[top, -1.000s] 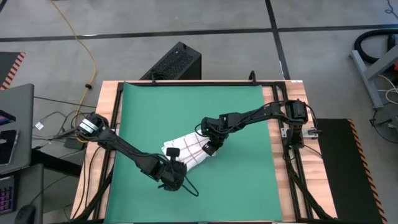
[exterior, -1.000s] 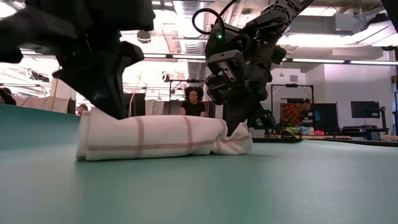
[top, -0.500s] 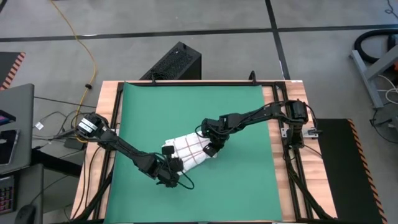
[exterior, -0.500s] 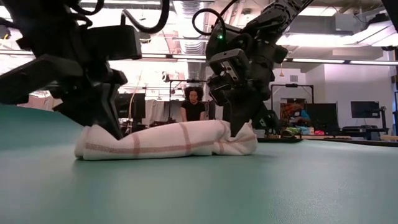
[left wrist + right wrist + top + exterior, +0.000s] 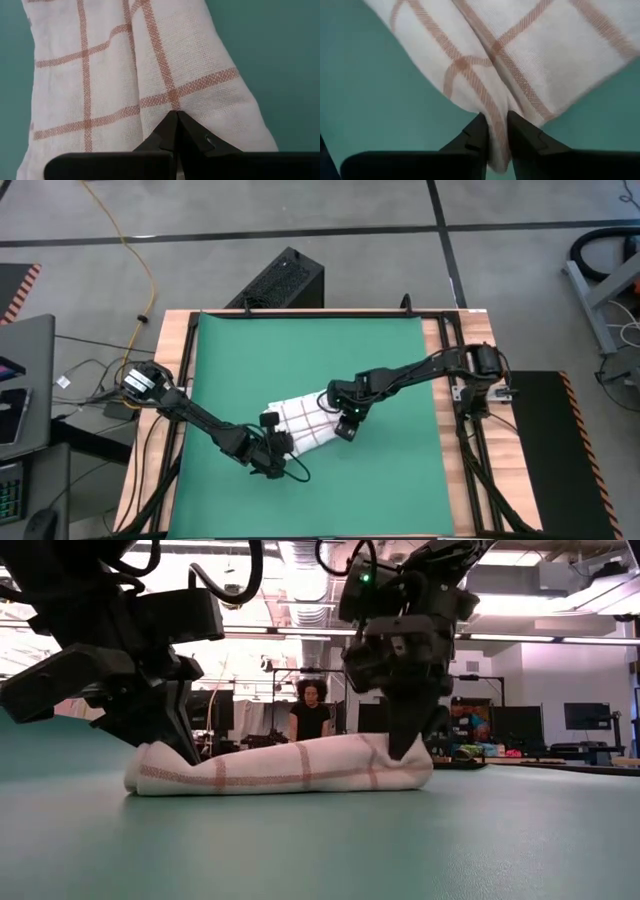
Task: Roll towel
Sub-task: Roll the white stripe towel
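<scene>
The towel lies as a low roll on the green mat, a little nearer the front edge than the middle. The left gripper is at its near-left end, fingers closed together with their tips against the cloth — no fold shows between them. The right gripper presses down on the other end, pinching a ridge of towel between its narrow fingers. Beyond the table, a person faces this way.

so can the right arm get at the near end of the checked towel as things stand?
Probably yes: the right claw is already pinched on a fold of the white red-gridded cloth towel, with nothing between them; the left claw is at the opposite end.
</scene>
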